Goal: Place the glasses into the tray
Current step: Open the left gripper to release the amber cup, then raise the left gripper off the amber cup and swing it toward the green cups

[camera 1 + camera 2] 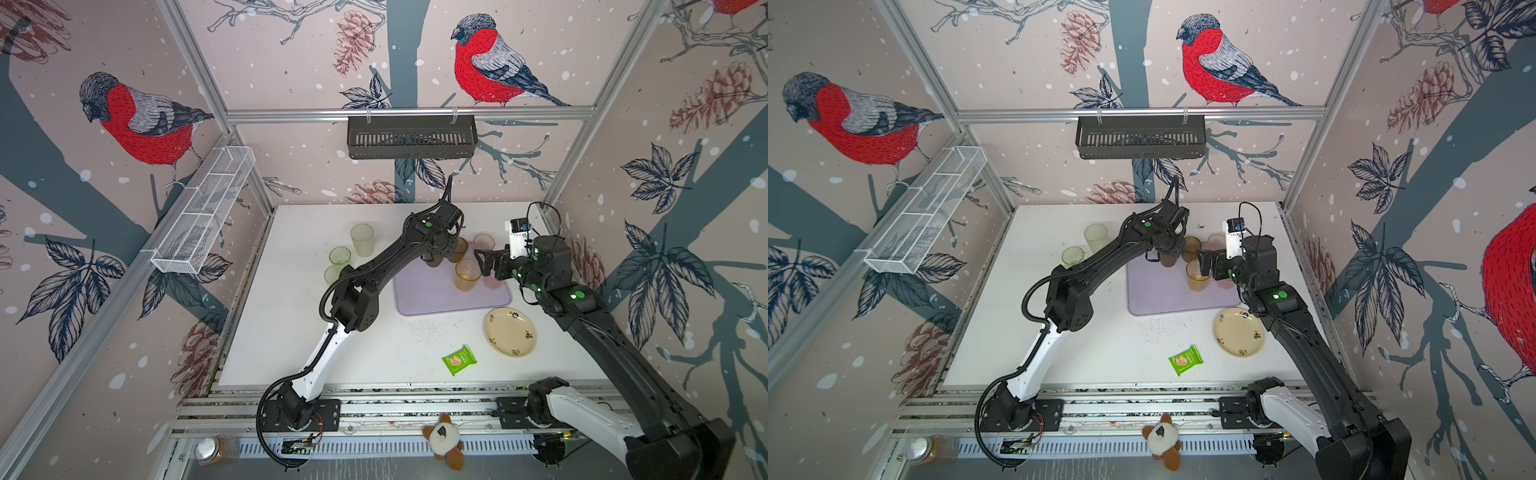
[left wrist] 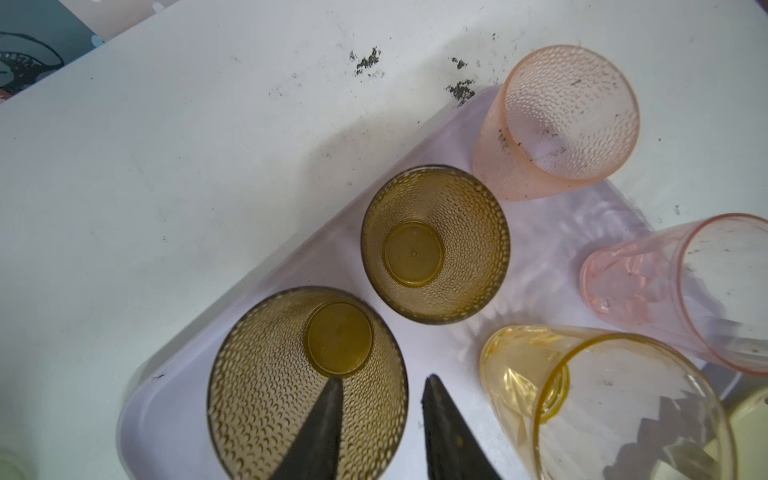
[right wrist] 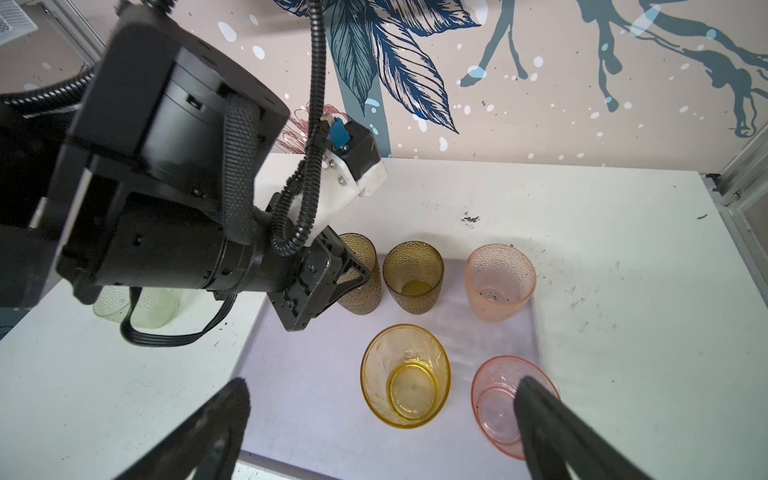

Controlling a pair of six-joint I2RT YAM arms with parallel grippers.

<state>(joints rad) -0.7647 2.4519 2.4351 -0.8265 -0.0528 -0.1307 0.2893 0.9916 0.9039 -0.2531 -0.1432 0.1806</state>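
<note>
We see bright even light, soft shadows on the tray (image 2: pixel 536 232); top views bow at edges.

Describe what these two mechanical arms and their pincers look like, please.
Both the left arm and right arm are chunky black jointed tubes with a white shell near the base and round green dots on the joints. A ribbed black cable hose loops beside the left one. The left gripper and right gripper each end in two dark, pointed fingers.
</note>
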